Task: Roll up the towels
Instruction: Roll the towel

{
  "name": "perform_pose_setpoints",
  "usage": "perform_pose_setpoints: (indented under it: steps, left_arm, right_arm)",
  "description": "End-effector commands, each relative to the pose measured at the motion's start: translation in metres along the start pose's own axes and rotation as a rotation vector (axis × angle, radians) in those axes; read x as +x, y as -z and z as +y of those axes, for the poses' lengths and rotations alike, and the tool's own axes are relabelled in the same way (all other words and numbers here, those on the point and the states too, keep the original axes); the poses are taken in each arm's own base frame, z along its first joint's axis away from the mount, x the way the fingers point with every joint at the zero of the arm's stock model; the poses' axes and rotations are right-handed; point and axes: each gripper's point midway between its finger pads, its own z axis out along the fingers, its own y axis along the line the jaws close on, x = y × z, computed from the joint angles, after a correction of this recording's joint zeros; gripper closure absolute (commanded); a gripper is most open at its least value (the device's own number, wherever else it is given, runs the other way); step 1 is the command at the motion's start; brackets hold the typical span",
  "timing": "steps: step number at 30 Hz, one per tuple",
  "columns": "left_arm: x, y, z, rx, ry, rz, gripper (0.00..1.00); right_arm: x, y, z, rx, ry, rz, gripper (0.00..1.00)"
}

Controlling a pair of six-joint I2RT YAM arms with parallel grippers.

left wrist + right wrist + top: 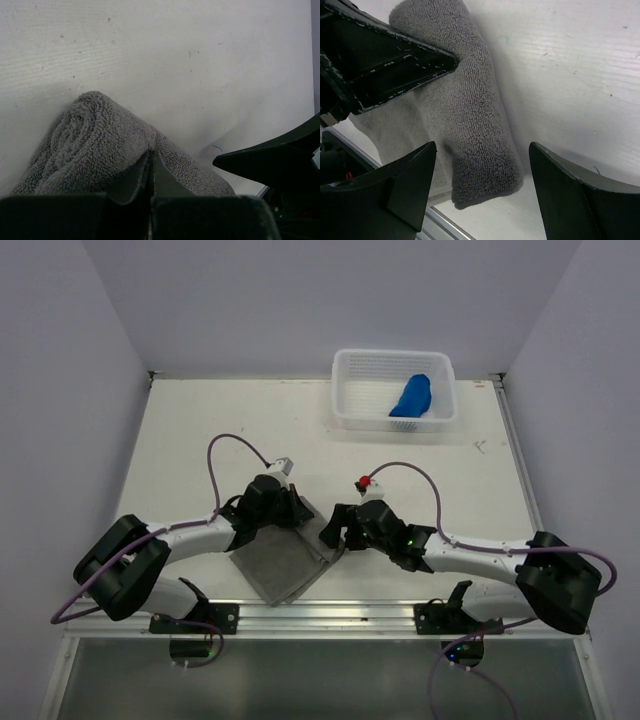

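The left arm and right arm both bend inward, wrists low, meeting at a grey towel. The left end effector rests at the towel's far edge, jaws pressed together. The right end effector hovers at the towel's right edge, jaws spread wide.

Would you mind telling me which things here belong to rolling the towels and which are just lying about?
Belong to the job:
grey towel, partly rolled, near edge
blue towel, bunched, far side

Just lying about:
white perforated basket, holding the blue towel
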Motion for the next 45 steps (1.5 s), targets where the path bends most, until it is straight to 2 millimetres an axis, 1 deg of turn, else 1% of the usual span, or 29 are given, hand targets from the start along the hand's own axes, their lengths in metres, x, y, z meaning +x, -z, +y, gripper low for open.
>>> perform_pose_setpoints:
  steps: [1, 5, 7, 8, 9, 14, 15, 17, 18, 20, 21, 23, 24, 25, 26, 27, 28, 29, 31, 32, 33, 34, 35, 36, 37, 38, 39, 40, 45]
  left_arm:
    - [0.014, 0.003, 0.025, -0.087, -0.015, 0.027, 1.00]
    - [0.015, 0.003, 0.026, -0.090, -0.015, 0.024, 1.00]
    - [0.016, 0.003, 0.026, -0.089, -0.015, 0.027, 1.00]
    - [0.016, 0.003, 0.025, -0.083, -0.015, 0.026, 1.00]
    - [0.016, 0.003, 0.025, -0.080, -0.017, 0.027, 1.00]
    - [0.010, 0.003, 0.021, -0.078, -0.025, 0.021, 1.00]
    - [0.003, 0.002, 0.015, -0.073, -0.028, 0.009, 1.00]
    - [-0.004, 0.001, 0.013, -0.089, -0.045, 0.003, 1.00]
    - [-0.020, 0.000, 0.002, -0.078, -0.055, -0.025, 1.00]
    - [-0.032, -0.001, -0.002, -0.092, -0.076, -0.030, 1.00]
    - [-0.050, -0.002, -0.015, -0.072, -0.085, -0.059, 1.00]
    - [-0.065, -0.004, -0.015, -0.090, -0.101, -0.064, 1.00]
    - [-0.084, -0.004, -0.028, -0.073, -0.111, -0.097, 1.00]
    - [-0.087, -0.007, -0.026, -0.088, -0.119, -0.089, 1.00]
    - [-0.093, -0.009, -0.030, -0.086, -0.124, -0.094, 1.00]
    - [-0.109, -0.008, -0.043, -0.064, -0.131, -0.125, 1.00]
    - [-0.106, -0.010, -0.041, -0.077, -0.130, -0.101, 1.00]
    - [-0.108, -0.011, -0.045, -0.068, -0.130, -0.099, 1.00]
    - [-0.115, -0.011, -0.056, -0.038, -0.124, -0.108, 1.00]
    - [-0.117, -0.011, -0.060, -0.026, -0.122, -0.111, 1.00]
    - [-0.117, -0.011, -0.062, -0.014, -0.121, -0.108, 1.00]
    - [-0.116, -0.011, -0.064, -0.010, -0.121, -0.110, 1.00]
    - [-0.115, -0.012, -0.065, -0.008, -0.123, -0.107, 1.00]
    - [-0.113, -0.012, -0.066, -0.008, -0.126, -0.102, 1.00]
    - [-0.110, -0.013, -0.067, -0.005, -0.130, -0.098, 1.00]
    - [-0.108, -0.014, -0.066, -0.008, -0.129, -0.092, 1.00]
    - [-0.104, -0.014, -0.065, -0.009, -0.128, -0.085, 1.00]
    - [-0.101, -0.015, -0.065, -0.008, -0.127, -0.076, 1.00]
    - [-0.091, -0.017, -0.068, 0.016, -0.125, -0.074, 1.00]
  right_arm:
    - [0.002, -0.007, 0.024, -0.119, -0.059, 0.021, 0.21]
    - [0.020, -0.016, 0.012, -0.102, -0.058, 0.065, 0.22]
    - [0.024, -0.019, 0.009, -0.100, -0.062, 0.068, 0.24]
    - [0.029, -0.020, 0.005, -0.094, -0.067, 0.078, 0.31]
    - [0.030, -0.021, 0.003, -0.088, -0.067, 0.078, 0.35]
    - [0.026, -0.023, -0.004, -0.059, -0.015, 0.054, 0.60]
    - [0.023, -0.023, -0.005, -0.052, -0.005, 0.042, 0.69]
    - [0.021, -0.023, -0.008, -0.040, 0.029, 0.036, 0.77]
    - [0.018, -0.022, -0.011, -0.021, 0.036, 0.017, 0.83]
    - [0.016, -0.020, -0.013, -0.007, 0.056, -0.007, 0.87]
    - [0.014, -0.019, -0.015, 0.005, 0.066, -0.027, 0.89]
    - [0.007, -0.015, -0.015, 0.045, 0.101, -0.086, 0.93]
    - [0.005, -0.014, -0.014, 0.057, 0.115, -0.102, 0.94]
    - [0.003, -0.011, -0.017, 0.107, 0.162, -0.141, 0.97]
    - [-0.003, -0.010, -0.009, 0.116, 0.182, -0.168, 0.98]
    - [-0.004, -0.009, -0.007, 0.137, 0.205, -0.182, 0.99]
    - [0.000, -0.006, -0.007, 0.163, 0.247, -0.186, 0.99]
    - [-0.011, -0.004, -0.005, 0.199, 0.256, -0.238, 1.00]
    - [-0.010, -0.001, -0.007, 0.252, 0.303, -0.256, 1.00]
    - [-0.014, 0.000, -0.002, 0.262, 0.318, -0.276, 1.00]
    - [-0.020, 0.002, -0.008, 0.319, 0.342, -0.320, 1.00]
    - [-0.016, 0.004, -0.010, 0.348, 0.383, -0.315, 1.00]
    - [-0.021, 0.006, -0.005, 0.366, 0.390, -0.341, 1.00]
    - [-0.025, 0.008, -0.008, 0.405, 0.408, -0.365, 1.00]
    - [-0.021, 0.008, -0.014, 0.445, 0.433, -0.359, 1.00]
    - [-0.024, 0.009, -0.010, 0.460, 0.435, -0.374, 1.00]
    - [-0.027, 0.010, -0.012, 0.490, 0.443, -0.397, 1.00]
    - [-0.023, 0.010, -0.018, 0.521, 0.456, -0.387, 1.00]
    - [-0.021, 0.006, -0.014, 0.598, 0.534, -0.392, 1.00]
